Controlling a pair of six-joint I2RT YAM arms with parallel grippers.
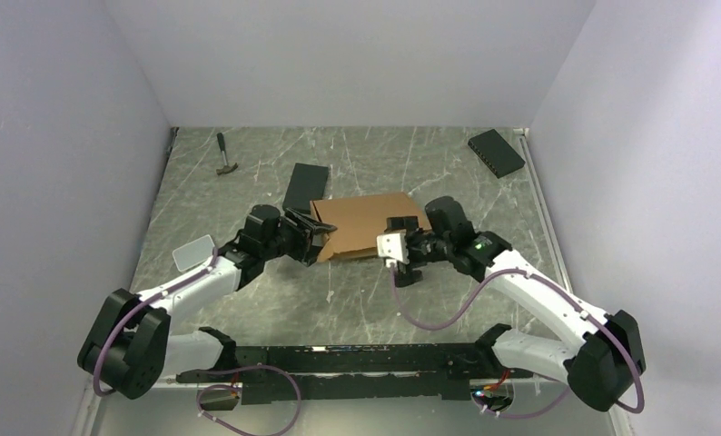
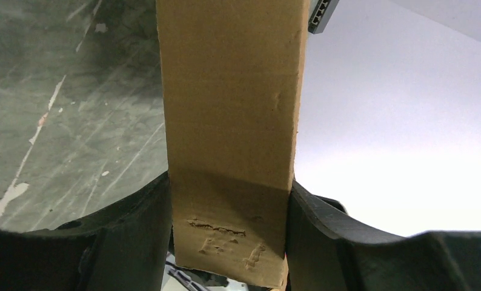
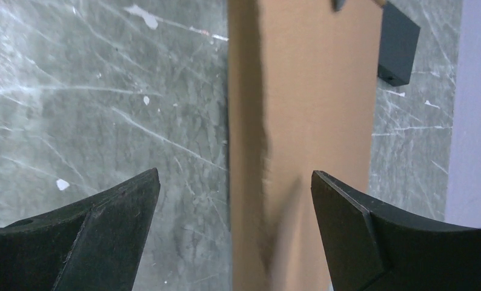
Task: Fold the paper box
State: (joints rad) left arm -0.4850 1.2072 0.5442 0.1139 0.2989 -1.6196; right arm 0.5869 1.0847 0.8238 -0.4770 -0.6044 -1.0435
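box: brown card box (image 1: 368,225), mid-table (image 1: 275,300), between the two grippers. Looks mostly closed up; can't tell if the tabs are seated.
left gripper (image 2: 229,194): jaws pinching a panel at the box's left edge, card touching both fingers. Card is scuffed at the bite.
right gripper (image 3: 235,182): jaws spread wide around the box's front edge, toward its right end, no contact visible.
handling: likely light. Stiff across panels, should bend only at the scores. Dents easily, judging by the scuffs. Smooth faces, so it'll probably skate on the table if pushed from one side.
where to grip: flap or wall edges close to a crease, thin way through the jaws, not mid-panel.
risk: crushed card, box sliding off the anchor.
clutter: hammer (image 1: 225,156) and two black boxes (image 1: 305,186), far side. One black box sits near the box's far-left corner.
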